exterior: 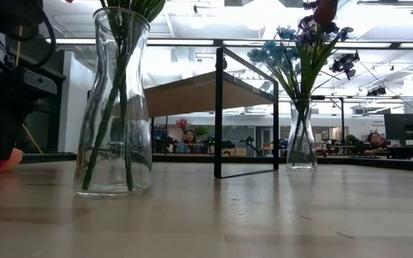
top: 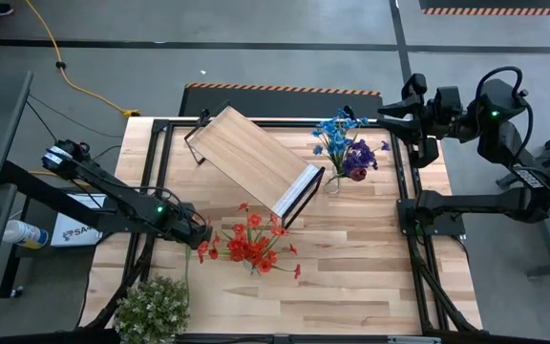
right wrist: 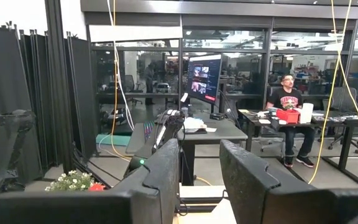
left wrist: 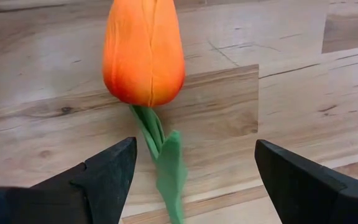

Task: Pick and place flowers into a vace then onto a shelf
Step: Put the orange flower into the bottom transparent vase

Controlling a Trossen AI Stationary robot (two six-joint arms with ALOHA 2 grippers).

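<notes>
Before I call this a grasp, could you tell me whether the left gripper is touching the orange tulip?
Apart. The left wrist view shows the left gripper open, bare wood visible between each finger and the tulip stem.

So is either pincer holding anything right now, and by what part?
Nothing is held. The left pincer is open over the orange tulip, its fingers on either side of the green stem without touching it. The right pincer waits raised and empty.

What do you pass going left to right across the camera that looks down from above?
Bushy plant → left hand → red flowers → shelf → blue and purple flowers → right hand.
</notes>
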